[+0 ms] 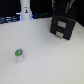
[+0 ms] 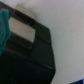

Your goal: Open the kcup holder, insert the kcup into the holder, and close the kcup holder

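End effector (image 1: 62, 5) above closed holder (image 1: 63, 26); kcup (image 1: 19, 54) loose on desk (image 1: 50, 60).

The holder is a black, boxy unit with two light rectangular front marks, standing toward the exterior view's right near the desk's far edge. The desk is white, smooth and matte, with open surface between holder and kcup. The kcup is a small white cup with a green top, upright, well apart from both holder and end effector. In the wrist view the holder (image 2: 30, 50) fills the left of the frame. End effector opening: cannot tell.
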Tool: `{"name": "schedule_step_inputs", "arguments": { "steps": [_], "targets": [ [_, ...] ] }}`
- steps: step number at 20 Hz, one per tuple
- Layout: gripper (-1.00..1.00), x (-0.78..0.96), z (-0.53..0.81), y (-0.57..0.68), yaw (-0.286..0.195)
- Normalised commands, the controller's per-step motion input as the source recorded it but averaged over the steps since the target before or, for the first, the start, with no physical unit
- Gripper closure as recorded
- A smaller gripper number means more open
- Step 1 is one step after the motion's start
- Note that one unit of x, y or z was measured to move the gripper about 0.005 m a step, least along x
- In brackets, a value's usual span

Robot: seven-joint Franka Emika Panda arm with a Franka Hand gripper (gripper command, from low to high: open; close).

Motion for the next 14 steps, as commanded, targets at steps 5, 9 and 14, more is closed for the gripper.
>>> {"name": "schedule_step_inputs", "arguments": {
  "steps": [5, 9, 14],
  "targets": [
    [-1.00, -0.18, -0.31, 0.56, -0.178],
    [-1.00, -0.15, -0.37, 0.45, -0.158],
    [-1.00, -0.18, -0.39, 0.36, -0.152]
  ]
}}
